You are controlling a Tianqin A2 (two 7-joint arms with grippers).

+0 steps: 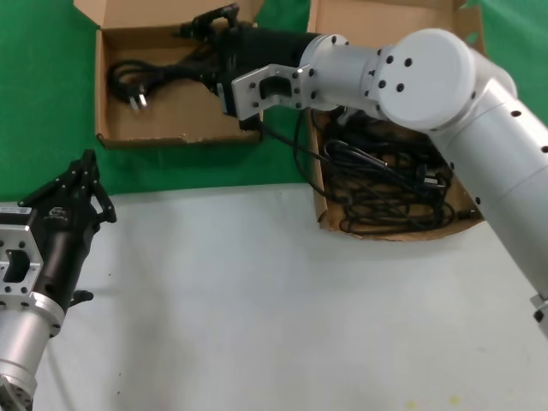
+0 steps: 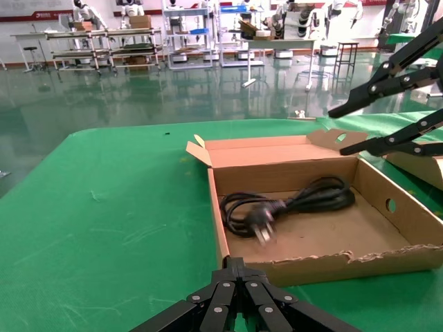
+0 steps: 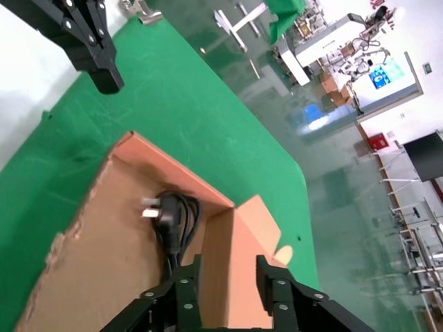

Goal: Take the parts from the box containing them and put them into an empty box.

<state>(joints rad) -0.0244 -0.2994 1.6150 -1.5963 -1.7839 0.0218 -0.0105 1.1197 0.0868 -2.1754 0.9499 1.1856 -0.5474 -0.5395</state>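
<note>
Now, line by line, from the cords outward:

Cord in the small box: one black power cord (image 1: 150, 77) lies loosely coiled on the floor of the smaller, shallow cardboard box (image 1: 171, 137). Its pronged plug (image 2: 263, 223) points toward the frayed front wall, and its cable runs toward the back right corner of the box.

Small box: it sits on the green cloth (image 1: 43, 111) at the robot's left front, with its plain lid flap folded open behind it.

Remaining cords: a tangle of black power cords (image 1: 385, 193) fills the larger cardboard box (image 1: 330, 210), which stands just right of the small box with its tall lid flap raised.

Right gripper: the right gripper (image 1: 212, 21) reaches across from the right, over the back right part of the small box. In the right wrist view its fingers (image 3: 185, 290) stand apart, with the cable passing down behind the left one; whether they touch the cable cannot be told.

Loose cable: a thin length of black cable (image 1: 295, 145) hangs from the right arm across to the larger box.

Left gripper: the left gripper (image 1: 84, 171) waits low at the robot's left, over the edge of the white table (image 1: 257, 300), close to the small box's front left corner. Its fingers meet at the tips.
</note>
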